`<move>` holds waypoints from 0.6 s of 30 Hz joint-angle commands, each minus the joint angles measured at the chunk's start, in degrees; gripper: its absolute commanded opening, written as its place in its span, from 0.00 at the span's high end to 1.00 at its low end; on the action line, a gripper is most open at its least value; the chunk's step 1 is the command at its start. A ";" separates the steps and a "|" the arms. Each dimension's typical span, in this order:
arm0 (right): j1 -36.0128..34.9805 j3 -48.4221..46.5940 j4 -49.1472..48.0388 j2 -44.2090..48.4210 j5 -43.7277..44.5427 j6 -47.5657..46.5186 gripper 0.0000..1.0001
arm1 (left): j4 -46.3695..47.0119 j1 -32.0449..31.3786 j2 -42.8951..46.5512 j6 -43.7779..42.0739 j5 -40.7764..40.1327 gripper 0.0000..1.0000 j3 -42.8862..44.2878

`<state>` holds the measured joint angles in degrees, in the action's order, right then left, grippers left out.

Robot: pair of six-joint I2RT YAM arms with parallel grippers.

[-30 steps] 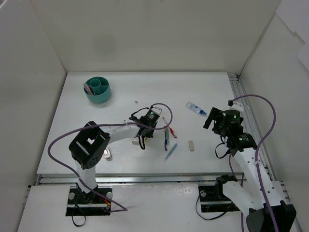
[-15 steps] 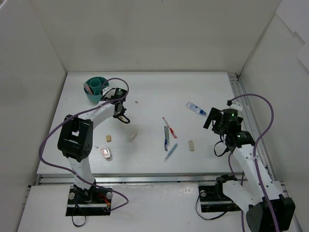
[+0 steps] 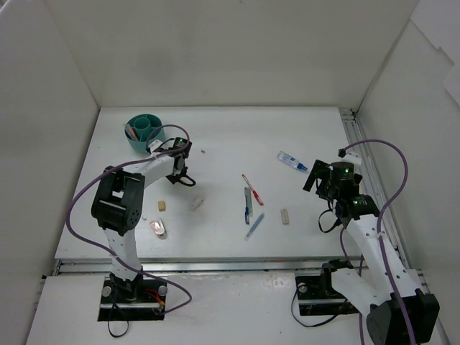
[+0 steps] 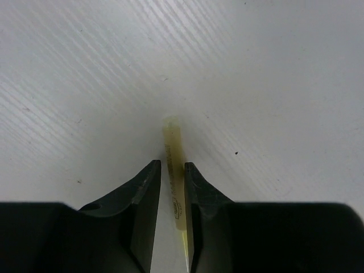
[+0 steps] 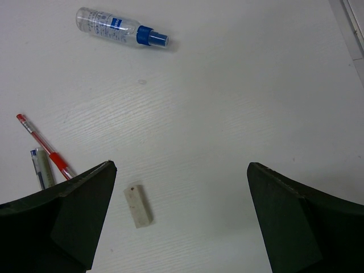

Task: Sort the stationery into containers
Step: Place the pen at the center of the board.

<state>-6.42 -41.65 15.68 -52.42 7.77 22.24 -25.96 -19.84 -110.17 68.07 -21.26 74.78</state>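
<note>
The pale yellow pencil [image 4: 173, 151] is pinched in the left gripper's [image 3: 177, 162] jaws. It has travelled from the pens [image 3: 249, 201] mid-bench [image 3: 215, 129] to just beside the teal cup [image 3: 144, 148], so a drop looks close. The right gripper [image 5: 180, 165] stays spread wide and idle.

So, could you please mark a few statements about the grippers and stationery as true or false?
1. The left gripper grips a pale yellow pencil. True.
2. The right gripper holds the eraser block. False: its jaws are open and empty; the eraser block lies on the table.
3. The blue-white tube lies outside the teal cup. True.
4. The red pen stands in the teal cup. False: it lies on the table.
</note>
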 commanded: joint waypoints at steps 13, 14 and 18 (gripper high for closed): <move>0.26 -0.80 -1.62 0.83 0.67 -0.97 0.02 | 8.27 -1.70 15.68 -16.98 0.05 0.22 -7.01; 0.26 -0.98 -1.62 1.01 0.75 -1.14 0.02 | 9.94 -1.70 17.60 -20.75 2.08 0.01 -7.45; 0.26 -0.98 -1.53 1.27 -0.03 -1.76 0.02 | 13.91 -1.09 20.96 -46.31 14.37 0.00 -6.41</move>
<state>-6.42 -41.63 15.68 -52.18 7.68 21.39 -17.80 -21.23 -93.41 41.93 -15.14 66.26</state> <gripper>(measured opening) 0.979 0.995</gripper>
